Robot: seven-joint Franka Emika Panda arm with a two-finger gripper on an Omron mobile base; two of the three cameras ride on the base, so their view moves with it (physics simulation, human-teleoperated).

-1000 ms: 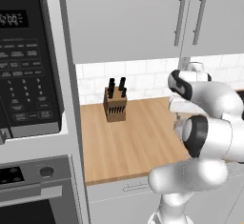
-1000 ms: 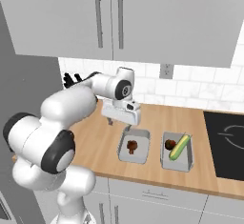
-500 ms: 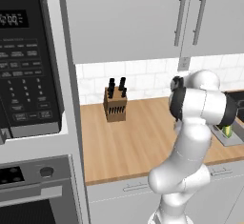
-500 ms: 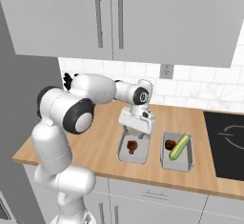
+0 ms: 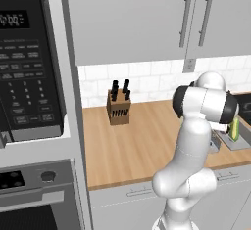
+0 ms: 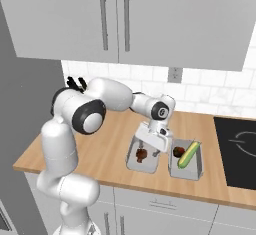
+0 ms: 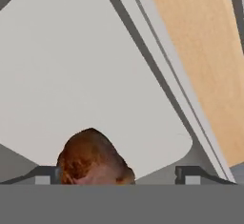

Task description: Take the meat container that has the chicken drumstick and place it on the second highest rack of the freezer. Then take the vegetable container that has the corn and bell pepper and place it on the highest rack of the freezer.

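Note:
The meat container is a grey tray near the counter's front edge, with the reddish-brown chicken drumstick inside. My gripper points down into it, open. In the hand view the gripper has its dark fingertips wide apart on either side of the drumstick, above the tray floor. Right beside it stands the vegetable container with the corn and the red bell pepper; its corn also peeks past my arm. The freezer and its racks are out of view.
A knife block stands at the back of the wooden counter. A black microwave and wall oven fill the left. A black cooktop lies right of the trays. Grey wall cabinets hang overhead.
My arm has swung right and reached down. The hand went from above the counter behind the trays to low inside the meat container. The meat container has shifted slightly right; the vegetable container has not moved.

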